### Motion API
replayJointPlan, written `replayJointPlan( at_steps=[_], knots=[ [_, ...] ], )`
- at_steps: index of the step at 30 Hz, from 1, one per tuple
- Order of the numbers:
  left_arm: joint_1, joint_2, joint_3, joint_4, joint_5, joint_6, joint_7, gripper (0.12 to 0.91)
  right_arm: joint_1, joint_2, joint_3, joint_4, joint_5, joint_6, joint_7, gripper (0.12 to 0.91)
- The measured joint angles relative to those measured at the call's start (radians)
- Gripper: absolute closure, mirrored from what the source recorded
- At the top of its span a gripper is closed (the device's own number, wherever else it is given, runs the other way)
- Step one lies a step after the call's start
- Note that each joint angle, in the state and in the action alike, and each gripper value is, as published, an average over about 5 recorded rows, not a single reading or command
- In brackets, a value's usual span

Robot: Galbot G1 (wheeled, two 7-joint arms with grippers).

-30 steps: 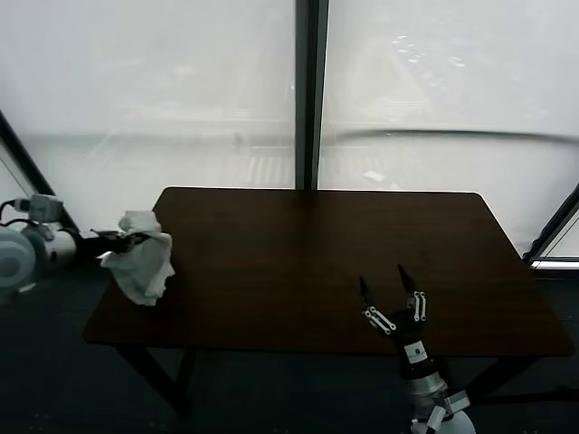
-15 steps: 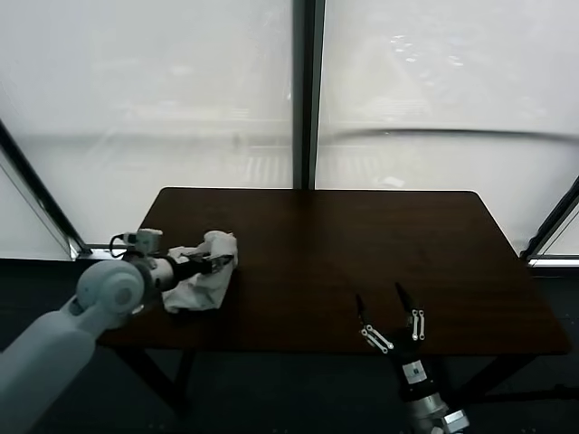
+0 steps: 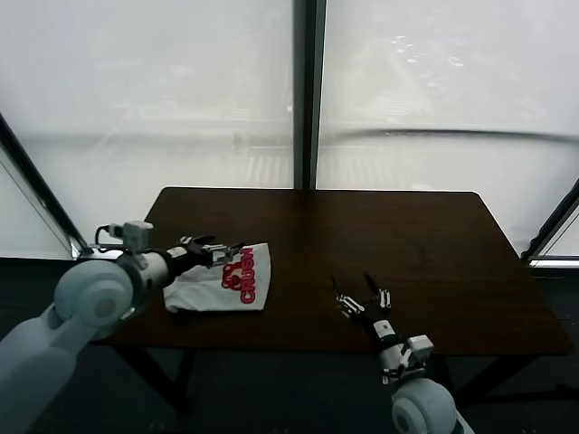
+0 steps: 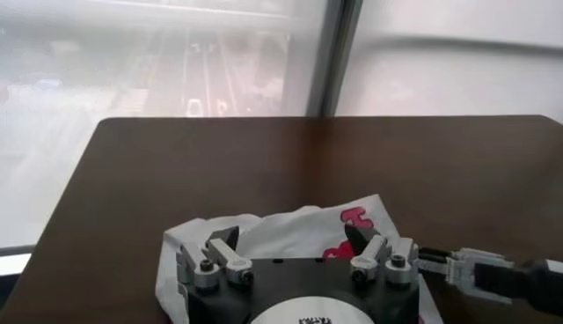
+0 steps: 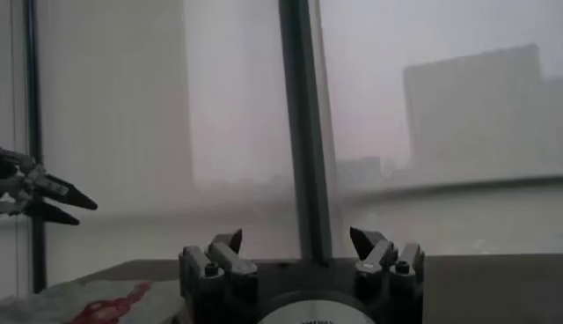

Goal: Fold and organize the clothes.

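Dark brown rectangular wooden tabletop (image 3: 380,226) before a frosted window wall with a dark vertical mullion (image 3: 305,90). The pale grey-white cotton T-shirt (image 3: 222,282), fairly flat rather than bunched, lies on the tabletop near its left front corner, its red printed lettering facing up. The left pincer (image 3: 222,251) hovers at the shirt's far edge, directly over the cloth, its jaws spread wide and holding nothing. The right pincer (image 3: 360,297) stands above the tabletop's front edge, well apart from the shirt toward the right, jaws likewise wide and empty. Step in hand, as judged: the garment is set down but not yet fully flattened. The next move calls for gripping 2 opposite edges of the shirt and drawing them apart before any fold.
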Motion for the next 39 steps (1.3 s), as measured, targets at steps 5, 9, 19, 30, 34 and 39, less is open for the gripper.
replayJointPlan(
  at_steps=[5,9,19,30,34,39],
  knots=[
    [0.016,0.003,-0.042,0.024,0.030,0.000,0.002,0.123,0.155,0.028,-0.092,-0.057,0.089,-0.130,-0.010,0.118],
    [0.040,-0.007,-0.063,0.047,0.061,0.000,0.007,0.123,0.256,0.064,-0.160,-0.126,0.129,-0.189,0.002,0.118],
    [0.098,-0.019,-0.107,0.078,0.103,0.000,0.026,0.123,0.378,0.166,-0.219,-0.279,0.236,-0.275,0.014,0.118],
    [0.168,-0.023,-0.159,0.081,0.154,0.000,0.068,0.123,0.419,0.215,-0.210,-0.387,0.261,-0.283,-0.018,0.118],
    [0.190,-0.025,-0.180,0.080,0.159,0.000,0.070,0.123,0.430,0.226,-0.203,-0.420,0.260,-0.282,-0.045,0.119],
    [0.216,-0.028,-0.201,0.076,0.165,0.000,0.070,0.123,0.433,0.236,-0.199,-0.449,0.260,-0.282,-0.076,0.181]
  ],
)
